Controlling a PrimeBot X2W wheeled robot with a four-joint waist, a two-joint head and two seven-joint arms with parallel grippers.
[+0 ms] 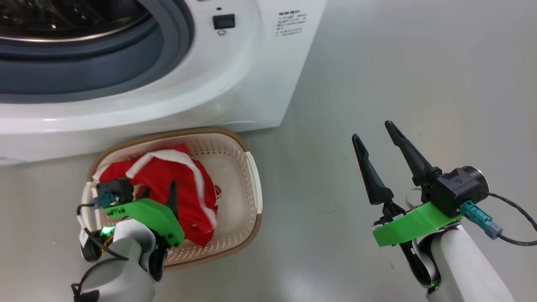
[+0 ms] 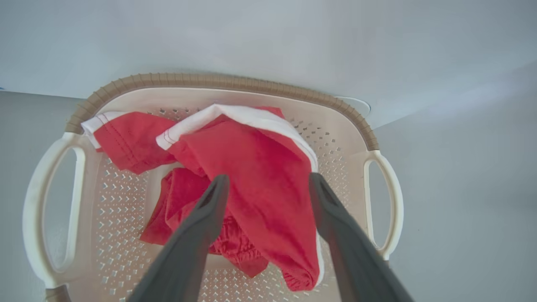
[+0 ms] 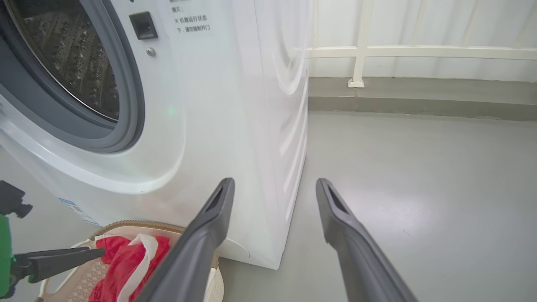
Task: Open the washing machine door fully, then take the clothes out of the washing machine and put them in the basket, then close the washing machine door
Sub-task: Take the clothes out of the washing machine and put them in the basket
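Where the head view gives the basket [image 1: 251,184] whole, on the floor [image 1: 398,63] just near of the washing machine [image 1: 235,75], the left wrist view brings out its side handles [image 2: 384,201] and the left gripper [image 2: 266,182] poised above, fingers spread wide, grasping nothing. The right wrist view adds the perforated drum [image 3: 71,54] and a far white railing [image 3: 419,52]. The right gripper [image 1: 372,131] hangs agape and empty, well to the right. The clothes [image 2: 251,167] lie crumpled in the basket, bright red with white trim, one hem reaching its left rim.
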